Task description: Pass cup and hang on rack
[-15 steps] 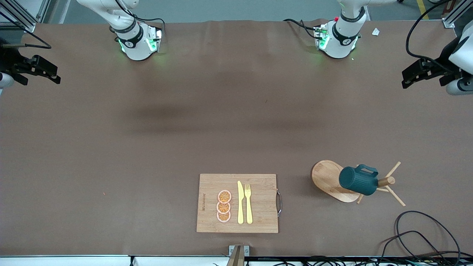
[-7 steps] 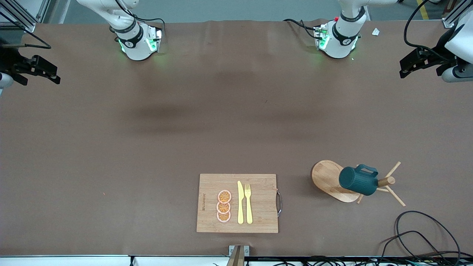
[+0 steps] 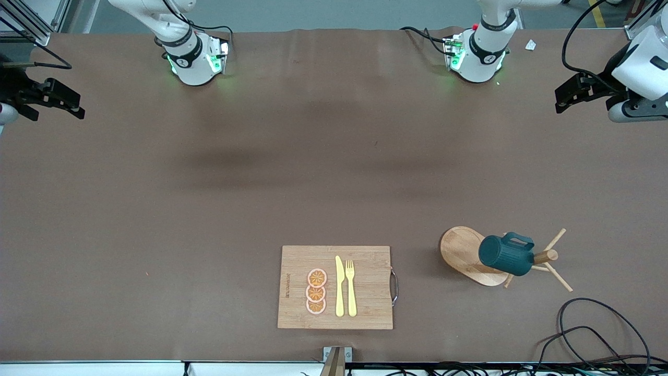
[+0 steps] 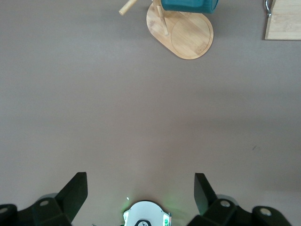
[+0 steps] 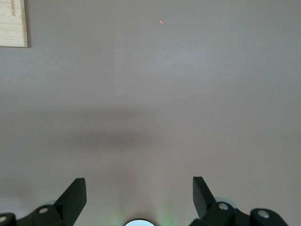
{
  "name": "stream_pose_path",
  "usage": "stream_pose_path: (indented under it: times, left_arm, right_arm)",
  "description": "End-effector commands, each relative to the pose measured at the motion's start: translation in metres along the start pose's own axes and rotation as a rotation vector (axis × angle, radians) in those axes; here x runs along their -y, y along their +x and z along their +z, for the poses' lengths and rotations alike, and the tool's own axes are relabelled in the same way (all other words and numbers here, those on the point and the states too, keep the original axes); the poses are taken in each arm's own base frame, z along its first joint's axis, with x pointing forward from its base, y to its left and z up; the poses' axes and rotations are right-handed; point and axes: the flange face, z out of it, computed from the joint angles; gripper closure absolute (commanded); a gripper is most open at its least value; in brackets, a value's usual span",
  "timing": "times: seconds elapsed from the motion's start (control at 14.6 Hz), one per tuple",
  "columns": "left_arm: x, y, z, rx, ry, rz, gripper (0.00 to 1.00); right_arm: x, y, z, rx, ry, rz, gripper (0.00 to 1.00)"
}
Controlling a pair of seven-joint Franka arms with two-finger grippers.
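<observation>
The dark teal cup (image 3: 505,255) hangs on the light wooden rack (image 3: 459,250), against its post, above the oval base. The rack stands toward the left arm's end of the table, near the front camera. In the left wrist view the cup (image 4: 188,5) and the rack (image 4: 188,35) show at the frame's edge, far from my left gripper (image 4: 141,181). My left gripper (image 3: 562,99) is open and empty over the table's edge at the left arm's end. My right gripper (image 3: 77,106) waits open and empty at the right arm's end; in its wrist view the right gripper (image 5: 139,184) faces bare table.
A wooden cutting board (image 3: 365,308) lies near the front edge with a yellow knife (image 3: 339,286), a yellow fork (image 3: 350,287) and orange slices (image 3: 316,291) on it. Black cables (image 3: 589,329) coil on the table nearer the front camera than the rack.
My left gripper has drifted a little toward the robots' bases and inward over the table as its wrist turns. The right arm, the cup and the rack have not moved.
</observation>
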Motion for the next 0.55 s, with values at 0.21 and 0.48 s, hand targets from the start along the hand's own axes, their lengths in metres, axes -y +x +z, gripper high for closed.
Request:
stream_pose_path:
  times: [0.21,0.48]
  left_arm:
    - [0.0111,-0.0029,-0.0125,-0.031,-0.015,0.016,0.00]
    - [0.0111,-0.0028,-0.0151,-0.037,-0.017,0.016,0.00]
  right_arm:
    - [-0.0005,0.0004,-0.0021,-0.001,0.002,0.011,0.00]
    - [0.0003,0.0005,-0.0021,-0.001,0.002,0.010,0.00]
